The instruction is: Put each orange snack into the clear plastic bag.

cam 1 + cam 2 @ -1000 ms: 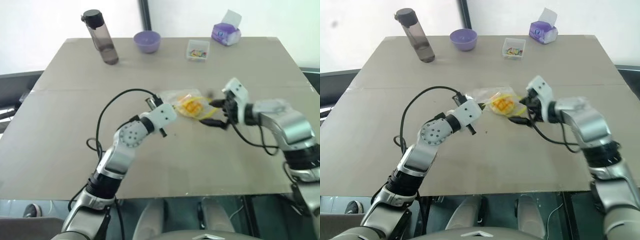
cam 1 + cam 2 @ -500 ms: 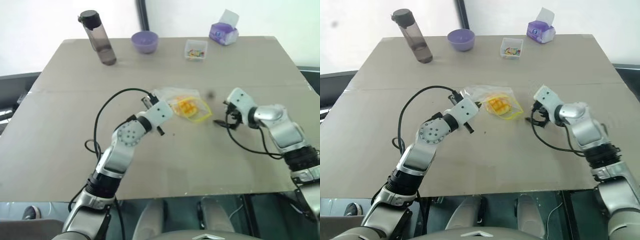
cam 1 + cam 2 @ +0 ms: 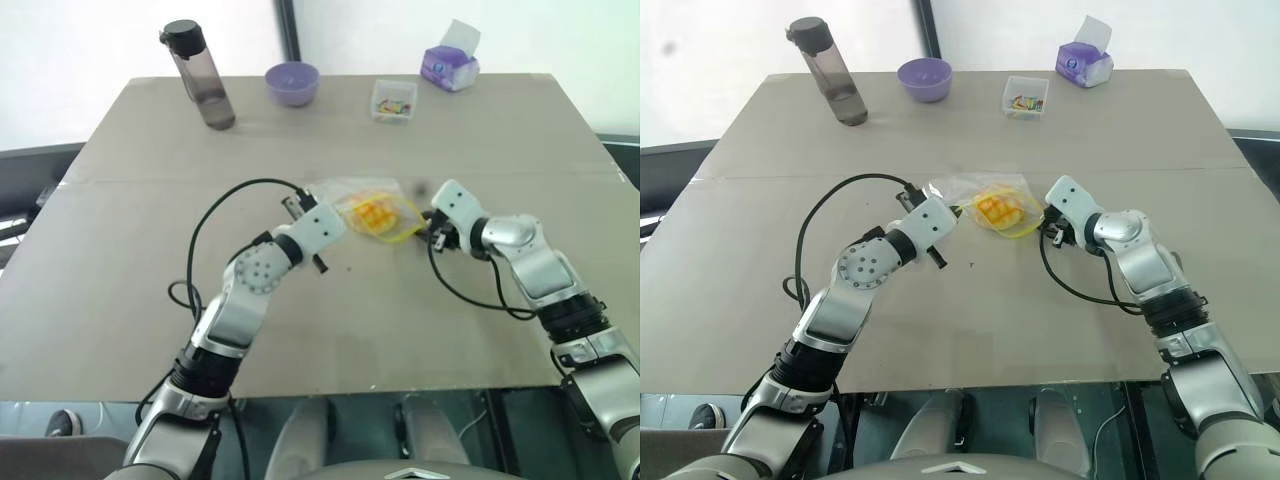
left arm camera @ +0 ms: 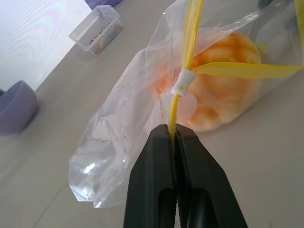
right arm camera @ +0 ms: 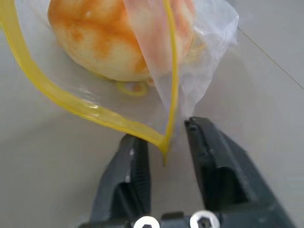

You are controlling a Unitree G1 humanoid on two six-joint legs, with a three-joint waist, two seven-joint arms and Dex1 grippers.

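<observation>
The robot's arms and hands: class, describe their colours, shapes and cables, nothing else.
Both arms are silver-grey rounded segments with black joints. A round perforated disc marks the left arm's wrist joint. White blocky wrists carry each hand, left hand and right hand, with two black ridged fingers. Loose black cables loop beside each forearm.

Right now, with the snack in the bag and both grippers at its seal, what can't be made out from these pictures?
- Snack's underside: both wrist views, hidden against the table.
- Whether the right gripper pinches the bag corner: right wrist view, a gap shows beside the seal strip.
- Left gripper's contact: head views, hidden behind its white wrist.
- Tub contents: head views, too small.
</observation>
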